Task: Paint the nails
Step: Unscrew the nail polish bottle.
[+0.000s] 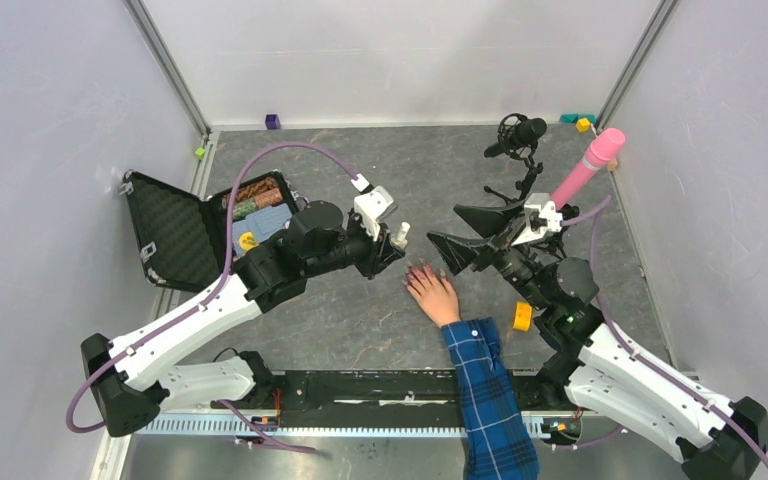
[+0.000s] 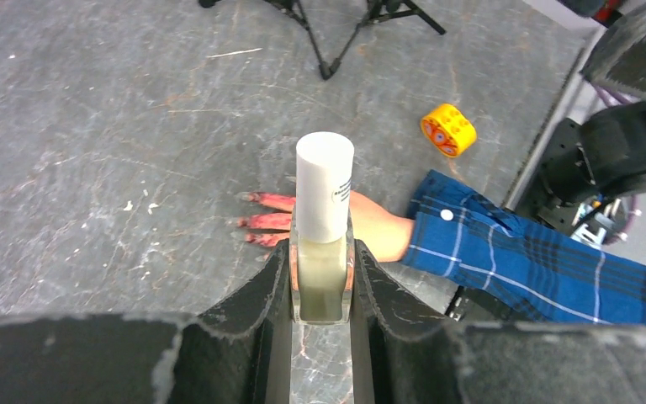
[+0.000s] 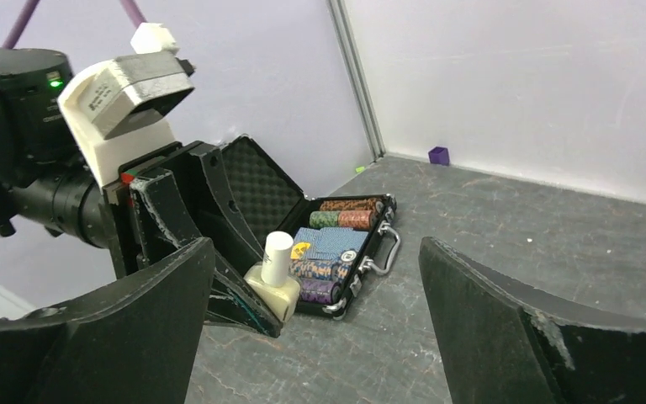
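Around mid-counter (image 1: 350, 320): open case (image 1: 175, 235) of chips at left, yellow roll (image 1: 523, 316) beside the plaid sleeve (image 1: 485, 385), microphone stand (image 1: 516, 140) and pink cylinder (image 1: 588, 165) behind; left pincer (image 1: 397, 243) clamped on a small white-capped bottle (image 2: 324, 189) just left of the hand (image 1: 432, 292), right pincer (image 1: 445, 225) gaping wide, empty, just beyond the fingertips. From the left wrist the bottle blocks the middle of the hand, three reddish nails (image 2: 246, 222) showing, edges blurred; sleeve cut off at the near edge. Hand flat, long axis running from near edge toward far wall, nails at the far end, angled slightly left.
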Robot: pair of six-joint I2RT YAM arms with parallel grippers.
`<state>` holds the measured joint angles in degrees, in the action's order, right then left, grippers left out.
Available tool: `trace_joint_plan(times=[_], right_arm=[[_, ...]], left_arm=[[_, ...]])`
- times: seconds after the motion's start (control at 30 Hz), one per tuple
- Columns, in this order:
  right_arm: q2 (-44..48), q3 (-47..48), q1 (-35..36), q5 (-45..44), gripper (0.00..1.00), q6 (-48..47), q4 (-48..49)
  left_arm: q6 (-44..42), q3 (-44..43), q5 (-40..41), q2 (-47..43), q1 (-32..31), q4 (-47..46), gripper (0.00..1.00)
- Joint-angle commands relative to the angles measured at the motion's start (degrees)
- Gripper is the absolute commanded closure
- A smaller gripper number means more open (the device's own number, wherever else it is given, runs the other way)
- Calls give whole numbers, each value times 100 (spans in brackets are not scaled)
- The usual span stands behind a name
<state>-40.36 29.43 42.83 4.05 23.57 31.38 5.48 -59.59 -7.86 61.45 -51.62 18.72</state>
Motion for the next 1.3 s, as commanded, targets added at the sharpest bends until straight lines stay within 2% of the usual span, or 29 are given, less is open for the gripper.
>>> trace_joint_plan(times=[0.0,0.3,0.53,0.77,1.27], right_arm=[[-346,124,-4,-177,8,538,174],[-1051,385,-1,619,17,1294,461],[-1562,732,0,951,35,1591,484],[-1798,755,6,1161,47,1691,814],[-2024,875,6,1083,57,1534,613]], left_arm=[[216,-105,540,-43,-15,-88,98],[287,-198,585,76,-15,60,98],[252,-246,549,115,-15,132,98],[235,-290,511,148,-15,200,98],[182,-307,487,202,-14,233,98]])
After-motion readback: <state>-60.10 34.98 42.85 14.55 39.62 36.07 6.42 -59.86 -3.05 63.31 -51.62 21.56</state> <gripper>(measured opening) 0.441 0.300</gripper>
